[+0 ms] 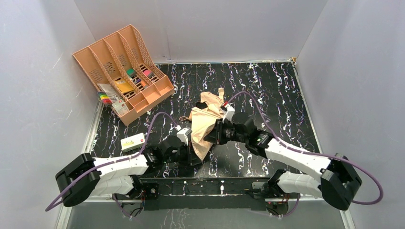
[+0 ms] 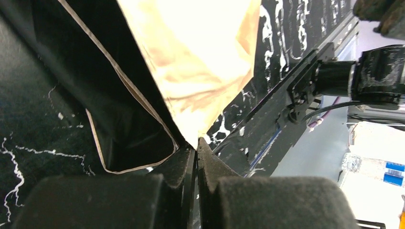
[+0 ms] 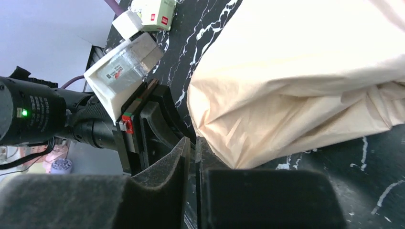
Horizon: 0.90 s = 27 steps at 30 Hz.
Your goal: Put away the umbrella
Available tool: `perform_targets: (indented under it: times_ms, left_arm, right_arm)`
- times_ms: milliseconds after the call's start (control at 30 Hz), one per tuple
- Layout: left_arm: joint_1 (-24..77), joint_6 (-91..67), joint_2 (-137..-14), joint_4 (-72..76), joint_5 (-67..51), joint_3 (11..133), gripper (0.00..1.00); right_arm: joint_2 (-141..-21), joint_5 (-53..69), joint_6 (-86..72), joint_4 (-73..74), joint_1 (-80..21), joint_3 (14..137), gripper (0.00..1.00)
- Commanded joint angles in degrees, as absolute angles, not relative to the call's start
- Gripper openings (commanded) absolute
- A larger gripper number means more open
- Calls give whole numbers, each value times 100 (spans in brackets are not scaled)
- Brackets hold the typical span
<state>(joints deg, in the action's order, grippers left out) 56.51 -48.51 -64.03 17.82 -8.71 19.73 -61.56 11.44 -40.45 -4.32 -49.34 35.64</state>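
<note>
The umbrella (image 1: 204, 125) lies crumpled in the middle of the black marbled table, its pale tan fabric loose and a dark lining showing. My left gripper (image 1: 195, 156) is at its near end. In the left wrist view the gripper (image 2: 196, 143) is shut, with a pointed corner of the umbrella (image 2: 200, 71) running into its tips. My right gripper (image 1: 211, 136) is at the fabric's right side. In the right wrist view the gripper (image 3: 193, 139) is all but shut, and the umbrella (image 3: 296, 81) bulges against the outside of its right finger (image 3: 210, 157). No fabric shows in the slit.
A peach-orange divided file tray (image 1: 102, 52) holding small items leans at the back left. A small white box (image 1: 133, 142) lies by the left arm, also seen as the box (image 3: 154, 10) in the right wrist view. Grey walls enclose the table.
</note>
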Motion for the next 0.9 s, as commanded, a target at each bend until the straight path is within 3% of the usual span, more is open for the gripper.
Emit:
perform_targets:
  times_ms: [0, 67, 300, 400, 567, 667, 867]
  left_arm:
    - [5776, -4918, -6486, 2006, -763, 1808, 0]
    - [5819, -4921, -6554, 2016, -746, 1778, 3]
    - [5944, -4920, -6721, 1934, -732, 1741, 34]
    - [5968, -4928, -6716, 1929, -712, 1727, 35]
    - [6002, -4960, -6652, 1887, -665, 1759, 28]
    - [6012, -4969, -6492, 1611, -604, 1897, 37]
    - [6015, -4906, -5509, 477, -113, 2369, 64]
  right_arm:
    - [-6568, 1246, -4435, -1813, -5120, 3314, 16]
    - [-6772, 1119, -4606, -2187, -5162, 3134, 14]
    - [-7568, 967, -4937, -2874, -5279, 2806, 11]
    - [-7868, 919, -5031, -3068, -5308, 2655, 11]
    - [-8415, 860, -5167, -3562, -5317, 2329, 10]
    - [-8763, 779, -5177, -3720, -5317, 2232, 9]
    - [-9213, 498, -5028, -3682, -5317, 2166, 9]
